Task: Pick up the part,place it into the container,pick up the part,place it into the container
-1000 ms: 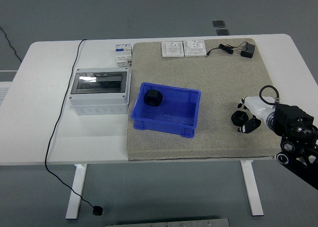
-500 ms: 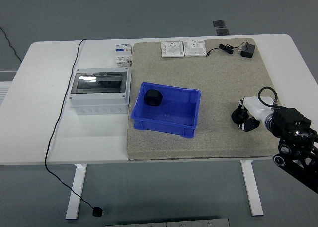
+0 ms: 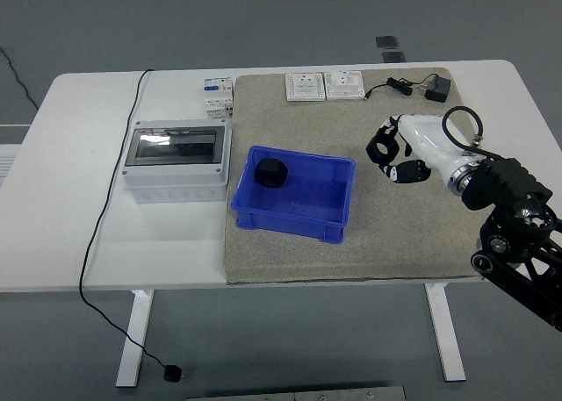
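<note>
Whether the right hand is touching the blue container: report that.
Apart. The head view shows bare mat between the right hand and the blue container's right wall.

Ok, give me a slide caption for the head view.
Right hand carries a black part toward the blue container, which already holds one part.
</note>
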`<state>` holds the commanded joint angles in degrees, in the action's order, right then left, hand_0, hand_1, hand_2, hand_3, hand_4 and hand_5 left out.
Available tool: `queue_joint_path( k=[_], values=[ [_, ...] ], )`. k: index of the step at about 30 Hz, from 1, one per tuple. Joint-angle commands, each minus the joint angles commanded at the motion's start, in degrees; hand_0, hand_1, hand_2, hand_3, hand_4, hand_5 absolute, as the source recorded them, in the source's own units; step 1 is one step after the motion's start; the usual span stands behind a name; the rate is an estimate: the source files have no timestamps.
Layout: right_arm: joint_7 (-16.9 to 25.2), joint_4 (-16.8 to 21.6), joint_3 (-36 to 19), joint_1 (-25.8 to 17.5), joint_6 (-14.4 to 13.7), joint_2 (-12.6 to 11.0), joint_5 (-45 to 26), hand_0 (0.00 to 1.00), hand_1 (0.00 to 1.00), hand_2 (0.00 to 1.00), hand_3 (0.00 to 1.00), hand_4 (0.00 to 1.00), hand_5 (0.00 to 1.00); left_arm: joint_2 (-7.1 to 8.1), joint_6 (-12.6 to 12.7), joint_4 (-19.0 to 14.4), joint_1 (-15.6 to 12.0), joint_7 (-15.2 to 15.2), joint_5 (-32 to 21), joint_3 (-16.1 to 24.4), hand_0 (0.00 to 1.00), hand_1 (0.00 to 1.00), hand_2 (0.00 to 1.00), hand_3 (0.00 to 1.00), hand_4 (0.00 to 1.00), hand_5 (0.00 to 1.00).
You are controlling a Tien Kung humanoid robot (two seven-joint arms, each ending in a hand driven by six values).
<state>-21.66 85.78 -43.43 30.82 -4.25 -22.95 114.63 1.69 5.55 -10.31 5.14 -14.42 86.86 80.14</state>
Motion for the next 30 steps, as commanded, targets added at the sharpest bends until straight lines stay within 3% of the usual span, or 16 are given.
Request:
queue_joint_path(
  k=[3,12,13,18,19,24,25,30],
  values=[
    [0.8,-0.8,1.6,0.7,-1.7,1.6,-0.5,0.261,0.486,0.584,0.67,0.347,0.006,-0.02,0.0,0.0,0.1,0.0,0.0,-0.1,0.707,0.568,0.524,0.523,0.537,0.485],
    [1.6,-3.4,5.6,1.9,-2.6,4.4,-2.1,0.258,0.483,0.603,0.68,0.348,0.01,0.03,0.0,0.0,0.1,0.0,-0.1,-0.2,0.707,0.568,0.524,0.523,0.537,0.485],
    [1.7,-3.7,6.0,2.2,-2.6,4.7,-2.4,0.247,0.504,0.663,0.667,0.618,0.133,0.03,0.0,0.0,0.0,0.0,0.0,-0.2,0.706,0.568,0.523,0.523,0.538,0.484],
    [0.9,-5.2,7.8,3.6,-1.7,6.0,-3.5,0.247,0.504,0.663,0.667,0.618,0.133,0.08,0.0,0.0,0.0,0.0,-0.1,-0.2,0.706,0.568,0.523,0.523,0.538,0.484],
    [0.6,-5.6,8.2,3.9,-1.3,6.3,-3.7,0.299,0.593,0.717,0.696,0.698,0.175,0.09,0.0,0.0,0.0,0.0,0.0,-0.1,0.706,0.568,0.522,0.523,0.538,0.485],
    [-1.0,-7.7,9.7,5.2,0.4,7.5,-4.2,0.299,0.593,0.717,0.696,0.698,0.175,0.16,0.0,0.0,0.1,0.0,0.1,0.0,0.706,0.568,0.522,0.523,0.538,0.485],
    [-1.2,-8.3,10.0,5.4,0.7,7.8,-4.2,0.326,0.649,0.763,0.791,0.749,0.204,0.18,0.0,0.0,0.1,0.0,0.1,0.0,0.707,0.568,0.522,0.523,0.538,0.484],
    [-1.8,-9.6,10.4,6.0,1.3,8.4,-4.1,0.326,0.649,0.763,0.791,0.749,0.204,0.25,0.0,0.0,0.2,0.0,0.2,0.1,0.707,0.568,0.522,0.523,0.538,0.484]
  ],
)
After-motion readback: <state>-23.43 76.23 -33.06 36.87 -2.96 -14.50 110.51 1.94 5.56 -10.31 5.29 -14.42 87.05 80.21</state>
